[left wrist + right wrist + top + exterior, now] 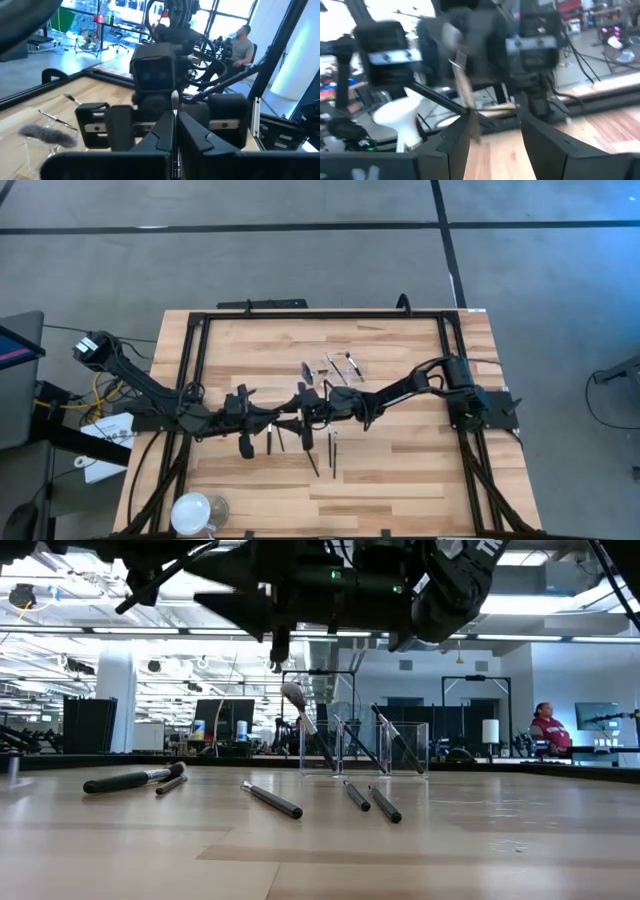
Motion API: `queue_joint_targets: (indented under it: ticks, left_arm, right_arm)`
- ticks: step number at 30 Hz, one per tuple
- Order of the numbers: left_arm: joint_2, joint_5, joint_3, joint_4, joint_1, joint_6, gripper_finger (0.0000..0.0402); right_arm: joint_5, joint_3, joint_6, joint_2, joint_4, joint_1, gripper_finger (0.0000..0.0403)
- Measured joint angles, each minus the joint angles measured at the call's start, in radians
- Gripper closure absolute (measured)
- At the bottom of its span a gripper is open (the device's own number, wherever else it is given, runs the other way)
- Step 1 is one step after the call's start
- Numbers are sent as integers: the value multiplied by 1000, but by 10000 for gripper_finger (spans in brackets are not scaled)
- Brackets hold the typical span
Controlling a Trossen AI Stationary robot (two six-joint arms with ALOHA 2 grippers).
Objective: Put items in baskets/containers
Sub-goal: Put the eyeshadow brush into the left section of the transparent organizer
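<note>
Now: left fingers clamp a brush, right fingers stand apart

Midway over the butcher-block table (400,470) the two arms meet nose to nose. The left gripper (174,122) has its fingers pressed together on a slim makeup brush (174,97), whose silvery shaft rises straight up out of the narrow seam between them. Directly past the left fingertips sits the wrist camera of the other arm.

The right gripper (495,120) has its fingers spread, with bare wood showing in the gap between them. A blurred brush shaft slants close against one right finger; I cannot tell whether it touches that finger.

Beyond the fingers of both arms, on the far side of the table, stands the clear plastic tray (415,745). Several brushes lean inside it, among them a fluffy-headed brush (293,694) whose bristles poke up over one end wall.

Below the fingers, well apart from them, loose brushes lie flat on the wood: a thick-handled brush (130,780) with a short brush (170,783) just beside it, a long dark brush (272,799) nearer the middle, and a pair of dark brushes (372,800) lying in front of the tray.

A round white dish (192,512) sits at the near edge, toward the left corner. A person (548,728) sits in the room behind.
</note>
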State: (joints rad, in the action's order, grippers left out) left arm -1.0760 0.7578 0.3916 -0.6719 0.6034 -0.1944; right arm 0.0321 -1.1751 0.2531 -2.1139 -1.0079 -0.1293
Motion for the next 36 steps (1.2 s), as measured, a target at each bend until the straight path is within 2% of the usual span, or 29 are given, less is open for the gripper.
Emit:
queue_joint_targets:
  ticks: [4, 11, 22, 36]
  left_arm:
    - [0, -3, 0, -2, -12, 0, 391]
    - [0, -34, 0, -3, -32, 3, 391]
    - [-1, -35, -2, 5, -31, 34, 390]
    - [0, -26, 0, -32, -32, 37, 389]
  right_arm:
    - [53, -1, 0, 1, -50, 0, 238]
    - [55, -35, -16, 1, -46, 1, 240]
    - [55, -41, -51, 5, 8, 2, 296]
    - [59, -41, -52, -1, 54, 2, 252]
